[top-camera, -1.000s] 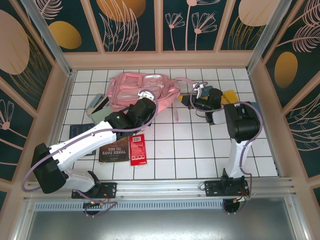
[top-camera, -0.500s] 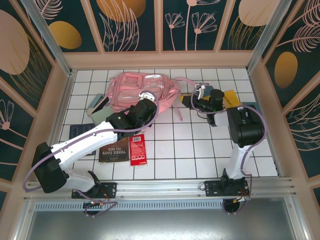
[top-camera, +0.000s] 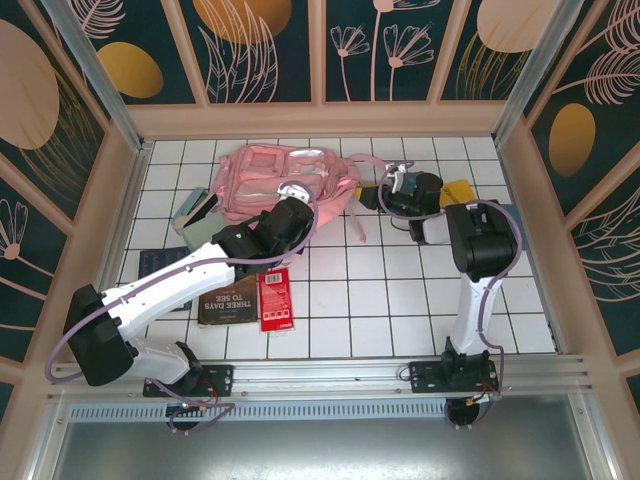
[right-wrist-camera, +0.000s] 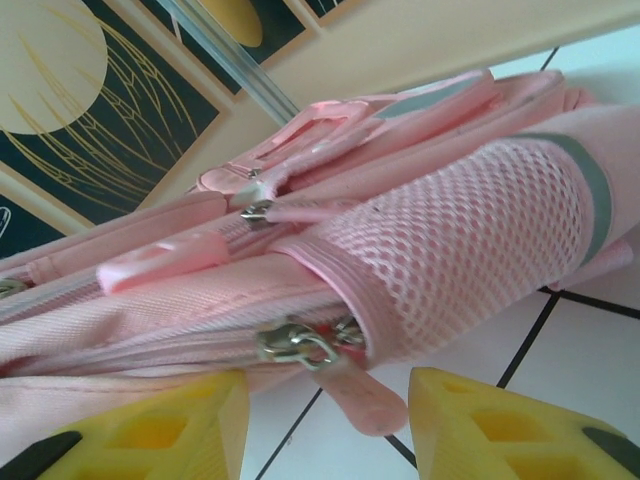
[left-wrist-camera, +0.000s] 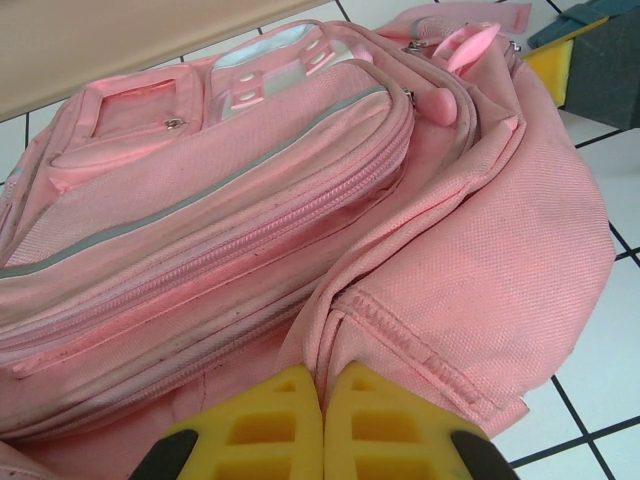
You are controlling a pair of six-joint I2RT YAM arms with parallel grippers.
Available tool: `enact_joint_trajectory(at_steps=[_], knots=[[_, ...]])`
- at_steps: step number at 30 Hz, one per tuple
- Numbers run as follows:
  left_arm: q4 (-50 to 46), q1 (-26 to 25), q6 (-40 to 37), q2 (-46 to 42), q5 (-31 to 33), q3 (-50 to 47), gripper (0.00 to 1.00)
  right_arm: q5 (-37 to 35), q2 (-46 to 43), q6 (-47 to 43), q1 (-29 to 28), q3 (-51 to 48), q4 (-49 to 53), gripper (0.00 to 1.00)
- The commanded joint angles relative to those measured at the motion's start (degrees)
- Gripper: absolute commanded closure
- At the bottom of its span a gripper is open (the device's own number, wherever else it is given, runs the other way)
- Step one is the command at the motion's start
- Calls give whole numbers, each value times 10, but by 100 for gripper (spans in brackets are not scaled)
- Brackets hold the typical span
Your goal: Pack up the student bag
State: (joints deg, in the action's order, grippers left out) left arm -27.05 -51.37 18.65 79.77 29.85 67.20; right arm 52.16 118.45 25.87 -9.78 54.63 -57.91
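Observation:
The student bag (top-camera: 285, 180) is a large light-pink backpack lying at the back of the tiled table. My left gripper (top-camera: 291, 208) sits at its near edge. In the left wrist view its yellow fingers (left-wrist-camera: 270, 425) are shut, pinching a fold of the bag's (left-wrist-camera: 250, 200) fabric by a stitched seam. My right gripper (top-camera: 388, 196) is at the bag's right end. There it (right-wrist-camera: 330, 425) stands open, a finger on each side of a pink zip pull (right-wrist-camera: 365, 395) that hangs from a metal slider (right-wrist-camera: 295, 345) below the mesh side pocket (right-wrist-camera: 460, 240). Neither finger touches the pull.
A brown book (top-camera: 228, 300) and a red booklet (top-camera: 276, 300) lie under my left arm, near a dark notebook (top-camera: 160, 262). A grey-green case (top-camera: 203, 222) leans at the bag's left. Yellow and dark items (top-camera: 458, 192) lie right of my right gripper. Walls close off three sides.
My right gripper has gone from shut to open and shifted a little left toward the bag's end. The left arm and the bag have stayed put.

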Motion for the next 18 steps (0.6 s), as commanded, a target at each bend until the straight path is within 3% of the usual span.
enact_joint_trajectory(at_steps=[1, 8, 18], knots=[[24, 3, 2, -14, 20, 33, 100, 37, 20, 23, 1, 25, -29, 52], [23, 3, -5, -7, 19, 52, 100, 66, 36, 72, 0, 33, -85, 48], [25, 4, -3, -1, 22, 43, 100, 92, 25, 138, 18, 7, -172, 60]])
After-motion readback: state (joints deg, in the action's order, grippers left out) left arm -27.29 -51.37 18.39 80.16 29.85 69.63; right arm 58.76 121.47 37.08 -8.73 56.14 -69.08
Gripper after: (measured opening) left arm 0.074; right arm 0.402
